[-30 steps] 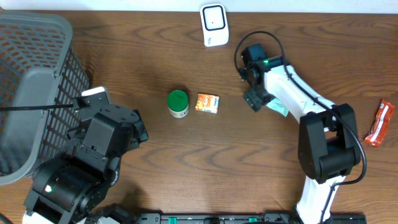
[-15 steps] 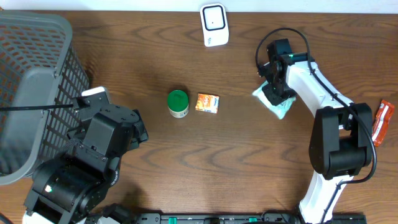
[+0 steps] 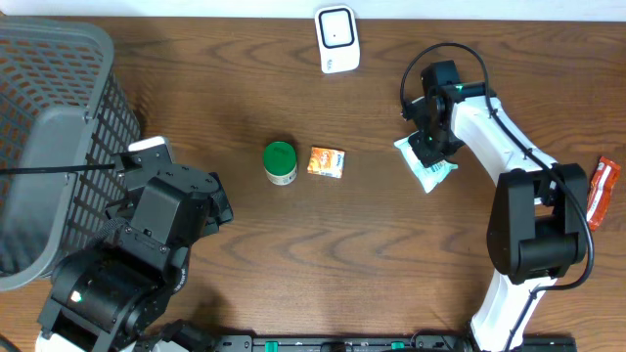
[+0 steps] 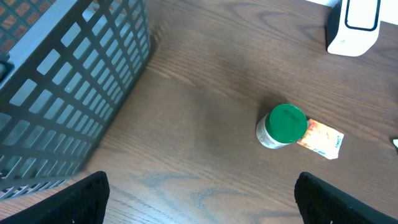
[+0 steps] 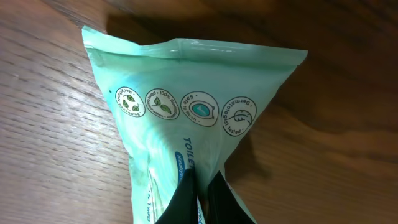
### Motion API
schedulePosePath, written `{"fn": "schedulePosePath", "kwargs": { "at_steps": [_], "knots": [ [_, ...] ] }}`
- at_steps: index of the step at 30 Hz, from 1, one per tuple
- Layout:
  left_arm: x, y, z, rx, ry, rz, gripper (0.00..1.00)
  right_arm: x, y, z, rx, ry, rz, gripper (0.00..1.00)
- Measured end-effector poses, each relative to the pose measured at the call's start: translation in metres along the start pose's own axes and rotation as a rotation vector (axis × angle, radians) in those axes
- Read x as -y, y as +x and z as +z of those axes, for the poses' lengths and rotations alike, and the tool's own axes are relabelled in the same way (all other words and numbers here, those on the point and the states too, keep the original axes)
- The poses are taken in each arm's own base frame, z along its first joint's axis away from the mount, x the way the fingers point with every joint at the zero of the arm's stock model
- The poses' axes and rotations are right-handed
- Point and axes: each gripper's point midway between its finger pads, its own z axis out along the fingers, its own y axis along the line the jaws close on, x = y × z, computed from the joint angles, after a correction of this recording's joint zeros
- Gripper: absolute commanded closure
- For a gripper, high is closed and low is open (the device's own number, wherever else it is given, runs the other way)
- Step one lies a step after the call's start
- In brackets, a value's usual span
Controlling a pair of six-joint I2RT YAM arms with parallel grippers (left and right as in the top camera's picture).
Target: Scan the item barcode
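The item in hand is a mint-green wipes packet (image 3: 424,172) lying on the wooden table at the right. In the right wrist view the packet (image 5: 186,93) fills the frame, its printed face up, pinched into a ridge. My right gripper (image 5: 202,183) is shut on that fold of the packet; from overhead the right gripper (image 3: 428,147) sits over the packet's upper end. No barcode shows on the packet. The white scanner (image 3: 335,39) stands at the table's far edge. My left gripper (image 4: 202,205) is open with nothing between its fingers.
A green-lidded jar (image 3: 280,162) and a small orange packet (image 3: 326,161) lie mid-table. A red snack bar (image 3: 596,193) is at the right edge. The grey mesh basket (image 3: 49,147) stands at the far left, beside the left arm.
The right arm swung right over the wipes packet and its gripper closed on it, bunching it and shifting it slightly left. The left arm has not moved.
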Motion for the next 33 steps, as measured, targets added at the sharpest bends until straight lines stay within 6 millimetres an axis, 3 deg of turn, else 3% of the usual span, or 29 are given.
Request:
{"fn": "schedulePosePath", "kwargs": {
  "at_steps": [12, 13, 14, 16, 18, 19, 23, 33],
  "knots": [
    [-0.006, 0.007, 0.000, -0.028, -0.022, 0.019, 0.05, -0.015, 0.011, 0.010, 0.055, -0.086, 0.103, 0.98],
    [-0.006, 0.007, 0.000, -0.028, -0.022, 0.019, 0.05, -0.016, 0.012, 0.010, 0.057, -0.087, 0.112, 0.95],
    [-0.006, 0.007, 0.000, -0.028, -0.022, 0.020, 0.05, -0.016, 0.012, 0.010, 0.059, -0.087, 0.121, 0.80],
    [-0.006, 0.007, 0.000, -0.028, -0.022, 0.020, 0.05, -0.017, 0.012, 0.011, 0.058, -0.093, 0.145, 0.61],
    [-0.006, 0.007, 0.000, -0.028, -0.022, 0.020, 0.05, -0.024, 0.019, 0.015, 0.035, -0.121, 0.164, 0.62],
    [-0.006, 0.007, 0.000, -0.028, -0.022, 0.020, 0.04, -0.027, 0.022, 0.018, 0.025, -0.134, 0.172, 0.67],
    [-0.006, 0.007, 0.000, -0.028, -0.022, 0.020, 0.05, -0.030, 0.022, 0.019, 0.024, -0.150, 0.198, 0.99],
    [-0.006, 0.007, 0.000, -0.028, -0.022, 0.020, 0.05, -0.038, 0.020, 0.015, 0.051, -0.207, 0.262, 0.99]
  ]
}}
